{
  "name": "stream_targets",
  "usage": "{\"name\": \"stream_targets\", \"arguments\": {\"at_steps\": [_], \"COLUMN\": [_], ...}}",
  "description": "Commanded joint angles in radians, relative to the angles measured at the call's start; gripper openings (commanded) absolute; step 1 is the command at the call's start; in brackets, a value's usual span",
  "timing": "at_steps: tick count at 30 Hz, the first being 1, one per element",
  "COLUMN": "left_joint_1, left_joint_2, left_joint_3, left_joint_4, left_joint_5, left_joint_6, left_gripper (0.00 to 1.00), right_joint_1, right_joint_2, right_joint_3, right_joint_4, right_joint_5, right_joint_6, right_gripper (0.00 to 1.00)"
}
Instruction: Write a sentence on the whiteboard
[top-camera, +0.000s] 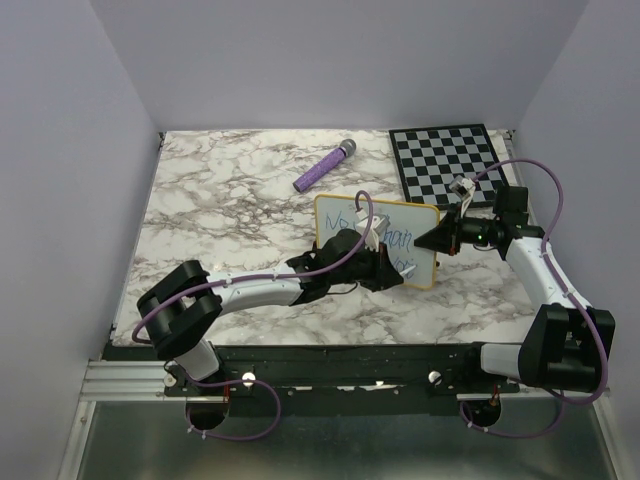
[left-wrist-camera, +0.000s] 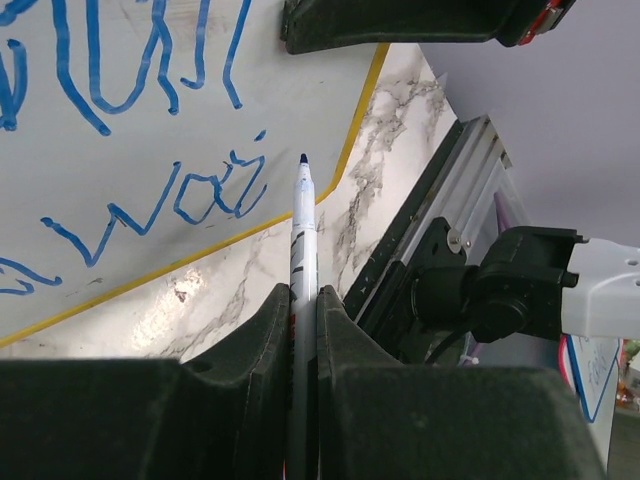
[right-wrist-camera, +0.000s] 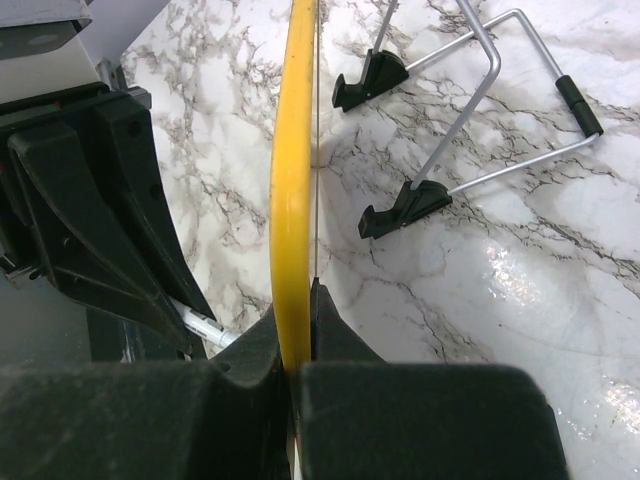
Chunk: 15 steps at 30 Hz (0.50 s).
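Note:
The whiteboard (top-camera: 408, 222) with its yellow frame stands propped on the marble table, mid-right. Blue lettering (left-wrist-camera: 150, 205) covers it in two lines; the lower one reads roughly "wai". My left gripper (top-camera: 385, 262) is shut on a white marker (left-wrist-camera: 303, 235), whose blue tip sits just off the board's lower yellow edge, right of the last letter. My right gripper (top-camera: 438, 240) is shut on the board's right edge; the right wrist view shows the yellow frame (right-wrist-camera: 294, 170) edge-on between the jaws, and the board's wire stand with black feet (right-wrist-camera: 470, 120) behind it.
A purple microphone (top-camera: 325, 166) lies at the back centre. A black-and-white checkered board (top-camera: 445, 160) lies at the back right. The table's metal front rail (top-camera: 330, 365) runs along the near edge. Grey walls close in both sides.

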Motion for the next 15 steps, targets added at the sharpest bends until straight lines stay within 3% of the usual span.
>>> {"name": "stream_targets", "arguments": {"at_steps": [1,15], "left_joint_1": [0.001,0.001], "left_joint_2": [0.008,0.054], "left_joint_3": [0.017,0.054], "left_joint_4": [-0.013,-0.043], "left_joint_5": [-0.021,-0.025], "left_joint_6": [0.001,0.004], "left_gripper": [0.0,0.0], "right_joint_1": [-0.002,-0.002], "right_joint_2": [-0.023,-0.024], "right_joint_3": [-0.001,0.0], "right_joint_4": [0.005,0.005], "right_joint_5": [-0.055,-0.053], "right_joint_6": [0.004,0.004], "right_gripper": [0.01,0.01]}}
